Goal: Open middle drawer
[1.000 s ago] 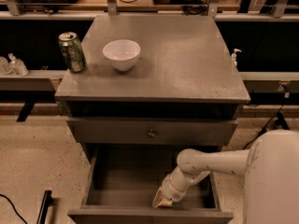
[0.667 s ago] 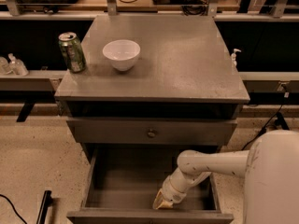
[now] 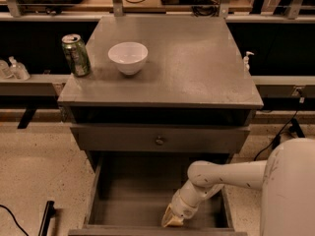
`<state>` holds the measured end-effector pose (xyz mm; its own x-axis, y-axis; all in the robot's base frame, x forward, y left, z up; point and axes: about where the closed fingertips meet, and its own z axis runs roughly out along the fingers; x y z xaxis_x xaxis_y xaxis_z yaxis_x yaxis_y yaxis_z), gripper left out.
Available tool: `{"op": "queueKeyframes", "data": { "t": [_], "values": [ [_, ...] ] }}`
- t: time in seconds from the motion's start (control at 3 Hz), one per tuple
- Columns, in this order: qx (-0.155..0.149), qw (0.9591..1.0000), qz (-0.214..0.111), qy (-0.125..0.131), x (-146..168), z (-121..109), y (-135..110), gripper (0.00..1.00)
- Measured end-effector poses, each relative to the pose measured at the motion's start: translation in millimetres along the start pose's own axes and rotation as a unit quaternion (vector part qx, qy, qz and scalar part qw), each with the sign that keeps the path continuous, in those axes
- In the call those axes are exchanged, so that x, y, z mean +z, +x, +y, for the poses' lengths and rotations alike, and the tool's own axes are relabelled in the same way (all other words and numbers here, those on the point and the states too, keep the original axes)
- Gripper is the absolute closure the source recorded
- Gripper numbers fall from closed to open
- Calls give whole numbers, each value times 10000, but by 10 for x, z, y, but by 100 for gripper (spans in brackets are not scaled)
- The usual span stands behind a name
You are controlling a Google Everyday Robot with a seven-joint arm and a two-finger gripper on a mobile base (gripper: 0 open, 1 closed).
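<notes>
Gaping wide, the middle drawer looks fully out; the hand sits at its front lip, grip unclear; pulling seems done.

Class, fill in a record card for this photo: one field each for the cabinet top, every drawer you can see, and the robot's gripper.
cabinet top: grey, carries two things
green can: upright, near the left edge
white bowl: right of the can, not touching it
top drawer: closed, round knob at centre
middle drawer: pulled out, grey inside
gripper: down inside the middle drawer, near its front wall, right of centre
arm: white, reaching in from the right
</notes>
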<state>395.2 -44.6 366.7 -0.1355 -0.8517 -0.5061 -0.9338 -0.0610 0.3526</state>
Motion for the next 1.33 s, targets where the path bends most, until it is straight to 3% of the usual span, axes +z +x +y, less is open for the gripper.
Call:
{"op": "queueKeyframes", "data": {
  "t": [0.33, 1.33],
  "values": [
    [-79, 9999, -79, -70, -105, 257, -37, 100],
    [-97, 9999, -88, -63, -136, 279, -36, 100]
  ]
}}
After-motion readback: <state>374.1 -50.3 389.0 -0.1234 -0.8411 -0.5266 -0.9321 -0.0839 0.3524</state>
